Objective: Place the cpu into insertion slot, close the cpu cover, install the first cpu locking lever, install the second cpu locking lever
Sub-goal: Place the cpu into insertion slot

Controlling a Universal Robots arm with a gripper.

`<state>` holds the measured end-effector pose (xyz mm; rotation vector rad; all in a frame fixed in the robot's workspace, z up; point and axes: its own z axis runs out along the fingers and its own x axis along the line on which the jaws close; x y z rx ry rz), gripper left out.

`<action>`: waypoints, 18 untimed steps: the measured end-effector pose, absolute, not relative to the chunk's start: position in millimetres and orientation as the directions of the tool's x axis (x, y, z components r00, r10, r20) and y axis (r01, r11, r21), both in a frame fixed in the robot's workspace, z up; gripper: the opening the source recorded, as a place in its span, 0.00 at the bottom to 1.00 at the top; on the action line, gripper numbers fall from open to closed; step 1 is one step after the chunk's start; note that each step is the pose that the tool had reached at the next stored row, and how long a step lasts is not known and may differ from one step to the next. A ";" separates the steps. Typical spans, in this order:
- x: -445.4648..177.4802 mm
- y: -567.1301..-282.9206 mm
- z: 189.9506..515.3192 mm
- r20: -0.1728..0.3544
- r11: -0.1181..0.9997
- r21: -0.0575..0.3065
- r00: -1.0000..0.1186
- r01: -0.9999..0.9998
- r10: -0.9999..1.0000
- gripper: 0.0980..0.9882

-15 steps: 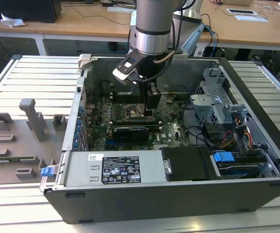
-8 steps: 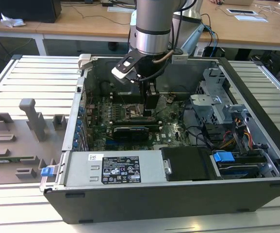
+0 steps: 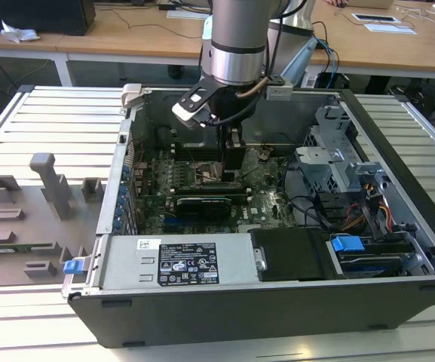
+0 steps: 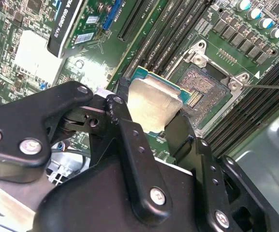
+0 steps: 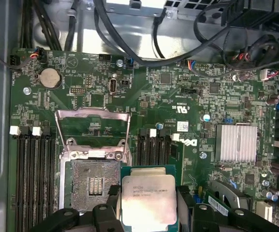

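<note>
Cpu (image 5: 149, 202) hangs clamped between the two black fingers (image 5: 104, 213) of the gripper (image 5: 149, 215). It is flat with its silver side up, just beside the insertion slot (image 5: 95, 182) and not seated in it. In the first wrist view the chip's edge overlaps the slot's metal border. The slot lies open, and the cpu cover (image 5: 92, 112) is swung up off it at the hinge.

In the exterior view the arm (image 3: 236, 38) stands nearly upright over the open computer case (image 3: 277, 313). Its wrist points down and the gripper is low over the motherboard (image 5: 178, 87).

Long black memory slots (image 5: 33, 183) run on both sides of the insertion slot, close to the fingers. A black card (image 3: 202, 204) lies across the board. A silver heat sink (image 5: 236, 142) sits well apart from the slot, and black cables (image 5: 178, 29) loop along the case wall.
</note>
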<state>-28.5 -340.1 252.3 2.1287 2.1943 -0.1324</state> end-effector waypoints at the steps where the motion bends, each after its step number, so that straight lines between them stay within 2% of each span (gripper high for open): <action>1: -28.5 -340.1 252.3 -0.120 0.026 -0.005 -0.027 1.000 0.992 0.50; 7: -28.5 -340.2 252.3 -0.127 -0.020 -0.005 0.019 1.000 0.992 0.50; 12: -28.5 -340.0 252.2 -0.035 -0.019 -0.007 0.019 1.000 0.999 0.50; 18: -28.5 -339.4 252.1 -0.027 -0.019 -0.007 0.019 1.000 0.999 0.50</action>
